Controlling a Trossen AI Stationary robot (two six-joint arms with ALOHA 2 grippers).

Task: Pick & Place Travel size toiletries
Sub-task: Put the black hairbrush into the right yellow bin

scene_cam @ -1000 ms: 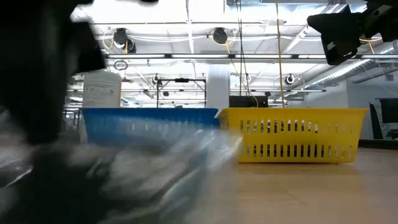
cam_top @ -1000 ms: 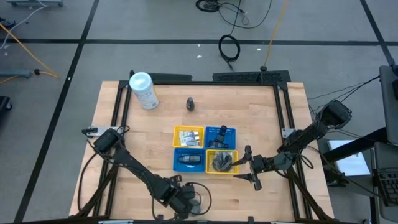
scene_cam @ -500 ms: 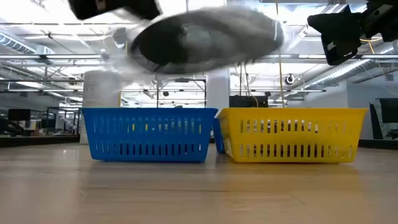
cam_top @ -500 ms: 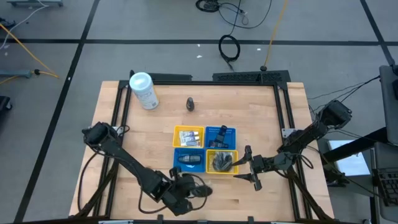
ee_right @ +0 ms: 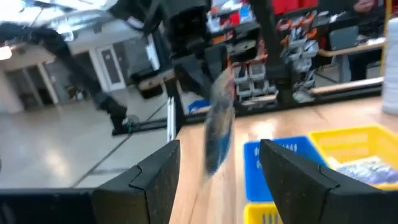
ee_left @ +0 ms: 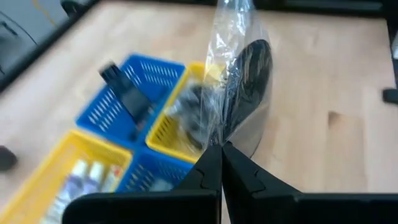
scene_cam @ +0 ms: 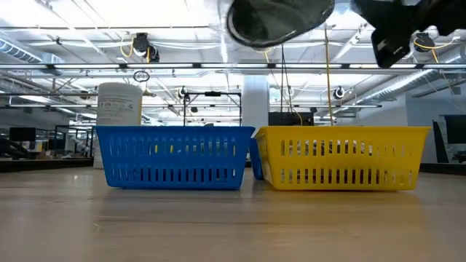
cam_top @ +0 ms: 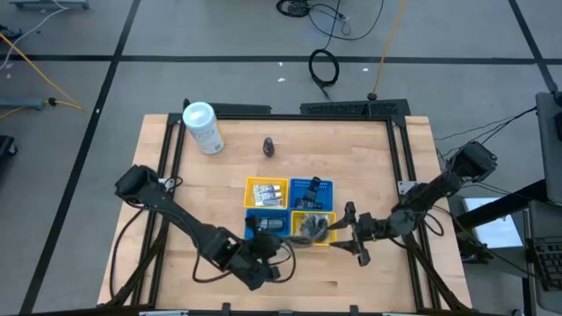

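A dark round disc in clear wrap (ee_left: 249, 74) hangs from my left gripper (ee_left: 221, 163), which is shut on it. In the low view the disc (scene_cam: 280, 18) is high above the blue basket (scene_cam: 175, 156) and the yellow basket (scene_cam: 342, 156). In the high view my left gripper (cam_top: 268, 254) is just near of the four baskets. My right gripper (cam_top: 338, 233) is open, level, beside the right side of the near yellow basket (cam_top: 312, 226), touching nothing. A dark cone-shaped bottle (cam_top: 270, 147) stands on its base on the far part of the table. My left gripper pinches the clear wrap's edge (ee_left: 217, 138) between its two fingertips (ee_left: 210, 168). The wrap and its disc are lifted clear of the table. How many layers are caught does not show.
Four small baskets sit in a square at mid-table: yellow (cam_top: 266, 193) and blue (cam_top: 312, 189) on the far side, blue (cam_top: 266, 226) and yellow on the near side, each with small items inside. A big white canister (cam_top: 202, 127) stands at the far left. Bare wood lies to the left and right.
My left gripper has risen from the table's near edge and moved toward the far edge, up to the baskets, staying shut on the wrap. The wrapped disc has been lifted clear of the table top and carried well above basket height.
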